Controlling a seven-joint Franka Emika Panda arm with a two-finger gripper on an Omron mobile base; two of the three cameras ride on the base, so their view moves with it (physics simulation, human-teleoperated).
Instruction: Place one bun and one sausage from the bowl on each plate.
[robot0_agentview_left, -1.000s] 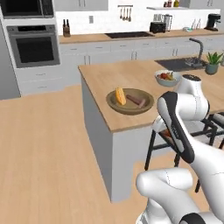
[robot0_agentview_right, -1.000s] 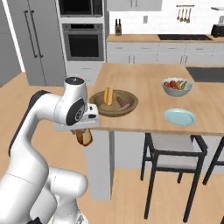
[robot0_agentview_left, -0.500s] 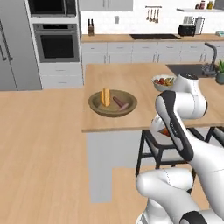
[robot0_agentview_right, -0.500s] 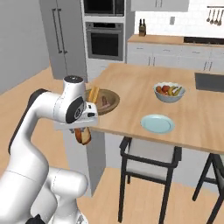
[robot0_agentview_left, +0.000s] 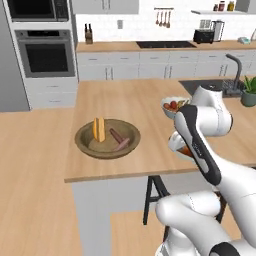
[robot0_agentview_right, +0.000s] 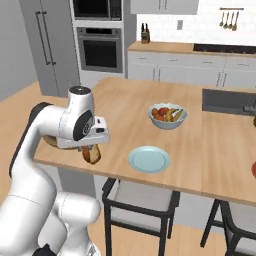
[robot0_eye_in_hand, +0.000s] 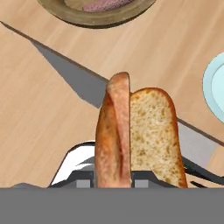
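Jaws pinch the reddish-brown bun at its upper end, it appears; fingertips hidden. It hangs over the bench edge. Probably light, soft, crushable: grip gently mid-length. Blue plate: bare. Wooden bowl: yellow bun, two sausages.

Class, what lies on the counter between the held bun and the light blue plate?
Nothing: in the right base view, bare counter separates the bun from the light blue plate.

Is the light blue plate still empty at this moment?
Empty. The light blue plate lies bare on the counter in the right base view, while the gripper holds the reddish-brown bun short of it, beside the counter edge.
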